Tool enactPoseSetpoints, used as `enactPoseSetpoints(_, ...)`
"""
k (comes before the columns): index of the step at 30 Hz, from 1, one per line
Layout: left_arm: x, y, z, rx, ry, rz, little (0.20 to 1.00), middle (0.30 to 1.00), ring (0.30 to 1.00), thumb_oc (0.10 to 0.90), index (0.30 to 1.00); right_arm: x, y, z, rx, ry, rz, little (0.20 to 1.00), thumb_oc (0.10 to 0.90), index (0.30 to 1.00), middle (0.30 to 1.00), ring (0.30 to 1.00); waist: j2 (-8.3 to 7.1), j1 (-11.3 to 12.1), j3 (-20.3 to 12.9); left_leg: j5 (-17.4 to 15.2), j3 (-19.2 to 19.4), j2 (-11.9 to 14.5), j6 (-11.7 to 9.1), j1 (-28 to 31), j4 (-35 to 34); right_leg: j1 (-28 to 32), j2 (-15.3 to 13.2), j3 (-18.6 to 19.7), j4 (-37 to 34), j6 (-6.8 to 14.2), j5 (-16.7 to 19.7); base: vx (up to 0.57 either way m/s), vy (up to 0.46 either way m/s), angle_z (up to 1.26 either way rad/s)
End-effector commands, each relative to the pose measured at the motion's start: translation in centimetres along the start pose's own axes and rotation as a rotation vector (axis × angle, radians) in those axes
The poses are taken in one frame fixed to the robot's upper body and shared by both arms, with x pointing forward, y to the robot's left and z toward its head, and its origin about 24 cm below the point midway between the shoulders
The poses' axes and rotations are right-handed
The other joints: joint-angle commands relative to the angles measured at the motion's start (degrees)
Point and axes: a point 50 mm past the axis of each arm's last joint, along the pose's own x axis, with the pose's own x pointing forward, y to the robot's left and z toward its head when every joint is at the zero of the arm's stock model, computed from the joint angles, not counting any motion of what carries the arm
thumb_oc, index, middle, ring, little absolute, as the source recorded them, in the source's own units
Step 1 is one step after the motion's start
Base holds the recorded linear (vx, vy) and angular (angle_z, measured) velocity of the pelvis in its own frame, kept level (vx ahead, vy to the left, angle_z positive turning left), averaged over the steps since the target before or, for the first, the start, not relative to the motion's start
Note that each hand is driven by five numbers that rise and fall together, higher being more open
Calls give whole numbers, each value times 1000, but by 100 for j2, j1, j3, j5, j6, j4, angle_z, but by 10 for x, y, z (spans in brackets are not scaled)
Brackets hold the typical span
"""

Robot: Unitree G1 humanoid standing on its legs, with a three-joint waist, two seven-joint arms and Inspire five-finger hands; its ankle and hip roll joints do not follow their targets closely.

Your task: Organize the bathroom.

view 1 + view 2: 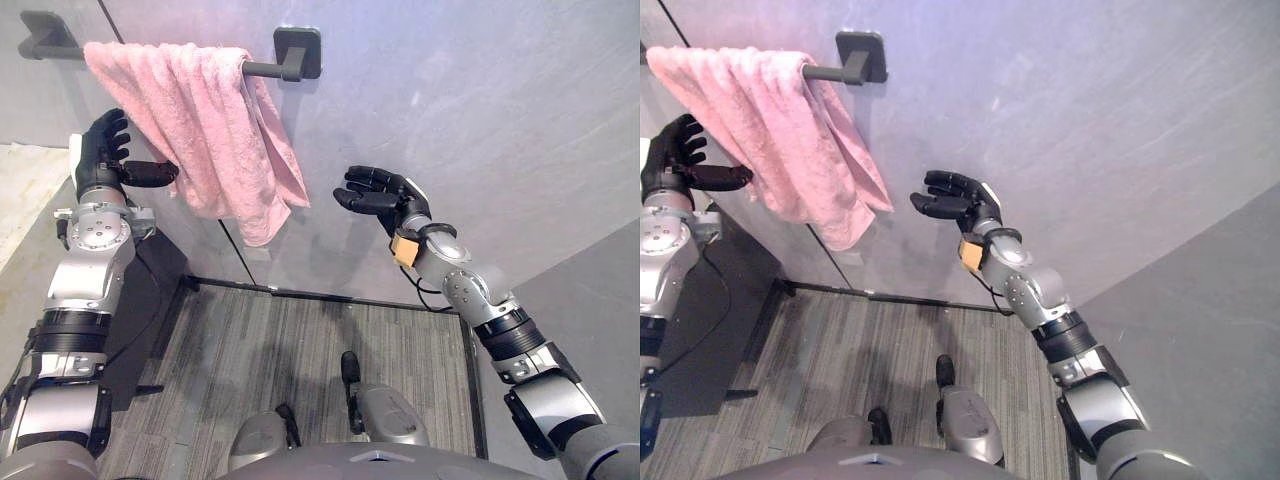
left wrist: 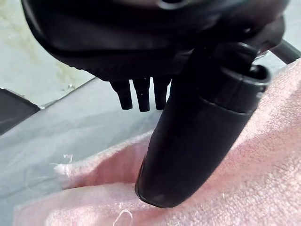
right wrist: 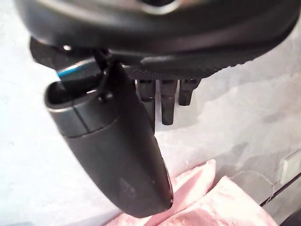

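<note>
Hanging bunched and lopsided over the dark towel bar [image 1: 262,69] on the grey wall [image 1: 480,120] is the pink towel [image 1: 205,130], and that is what both hands are closing in on. Its folds are crowding toward the bracket [image 1: 298,50] end of the bar, with one corner drooping lower than the rest.

The left hand [image 1: 103,150] is sitting at the towel's outer edge, fingers straight and pointing up, thumb reaching sideways so its tip is touching the cloth; the left wrist view is showing that thumb lying against the pink pile, and nothing is pinched. The right hand [image 1: 378,192] is hovering apart from the towel's drooping corner, palm turned toward it, fingers relaxed and spread, holding nothing.

The step in hand looks like straightening the towel on its bar. To do it well, the left hand should be taking a real hold of the outer hem rather than brushing it, while the right hand is coming across to catch the low corner. Then the two ought to be drawing the cloth apart along the bar, evenly, so the folds flatten instead of sliding off. Pulling down hard on one side risks dragging the whole towel off the bar onto the floor [image 1: 300,340], so gentle sideways tension is the safer bet here.
</note>
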Motion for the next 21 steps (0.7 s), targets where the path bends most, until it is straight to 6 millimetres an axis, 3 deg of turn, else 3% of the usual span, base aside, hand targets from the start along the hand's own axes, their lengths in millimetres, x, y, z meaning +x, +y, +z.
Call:
enactPoseSetpoints(1,0,-30,30,15,-92,-167,900,900,900,800,900,-4,27,85,93,-389,199,900,800,900,900,900,262,57,-834,453,-86,-75,27,322,-786,119,-266,33,465,670,-962,-9,39,-8)
enactPoseSetpoints(4,-3,-39,20,26,-41,-210,900,900,900,800,900,-3,47,74,77,-312,335,900,800,900,900,900,256,97,-839,445,-96,-90,51,286,-732,110,-267,32,506,663,-982,-2,18,-3)
enactPoseSetpoints(9,0,-46,21,22,-28,-216,900,900,900,800,900,-3,79,53,37,-211,465,900,800,900,900,900,255,156,-812,448,-85,-82,67,251,-637,115,-299,-8,551,648,-988,0,0,0)
enactPoseSetpoints(17,4,-50,27,39,-48,-215,900,900,900,800,900,-2,97,42,-21,-194,528,900,800,900,900,900,268,248,-801,484,-92,-71,41,271,-635,211,-325,-79,494,639,-982,23,-8,3)
enactPoseSetpoints(21,7,-50,29,50,-50,-202,900,900,900,800,900,0,101,46,-72,-238,523,900,800,900,900,900,281,292,-777,495,-117,-65,28,255,-624,236,-347,-127,487,635,-989,28,-11,8)
